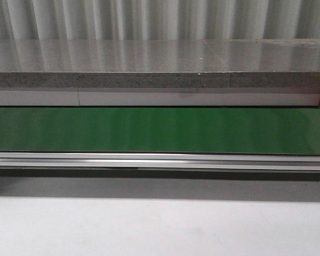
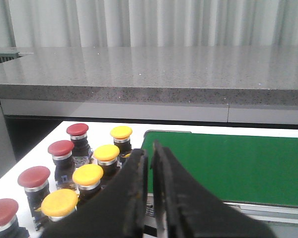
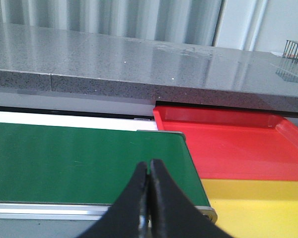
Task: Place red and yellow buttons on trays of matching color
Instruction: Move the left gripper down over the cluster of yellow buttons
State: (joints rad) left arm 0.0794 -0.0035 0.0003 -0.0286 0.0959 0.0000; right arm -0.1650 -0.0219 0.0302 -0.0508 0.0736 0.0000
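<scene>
While both grippers are idling nearly closed and empty, buttons (image 2: 84,174) are sitting tightly packed beside the green belt (image 1: 160,130). Left gripper (image 2: 150,151) is risking, seemingly, knocking neighbours when picking.

Four round red-capped push buttons (image 2: 61,148) and four round yellow-capped push buttons (image 2: 106,152) are stood upright in two neighbouring rows on the white desk. A shallow red plastic tray (image 3: 228,144) is placed against a yellow plastic tray (image 3: 258,206).

green belt (image 1: 160,130) bare, buttons (image 2: 74,168) crowded
</scene>
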